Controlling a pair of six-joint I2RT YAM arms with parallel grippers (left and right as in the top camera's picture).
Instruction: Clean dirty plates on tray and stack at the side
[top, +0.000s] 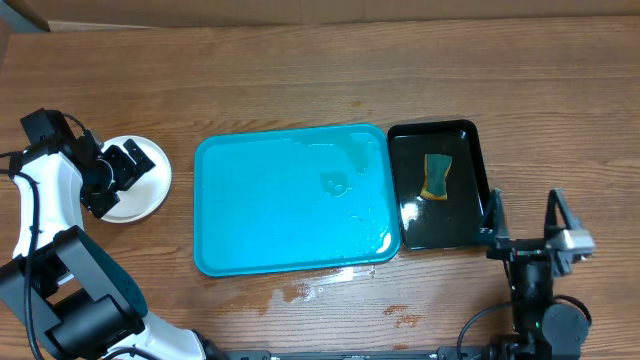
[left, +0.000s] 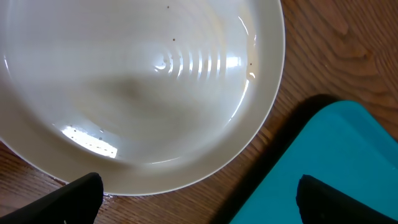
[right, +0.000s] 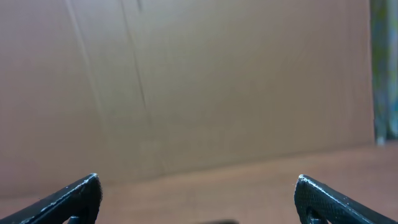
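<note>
Left gripper (top: 118, 172), jaws spread wide and empty, hovers directly over a white plate (top: 155, 178), round with no long axis, on the table (top: 300, 60) at nine o'clock of the tray (top: 290, 250), which holds no plates. Right gripper (top: 523, 215), equally wide and empty, waits well apart at the tray's three o'clock.

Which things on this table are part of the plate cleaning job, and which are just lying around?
Part of the job: turquoise tray, empty and wet; white plate beside it; sponge, probably the cleaner.
Lying about: black tray under the sponge; water splashes on the table.
</note>
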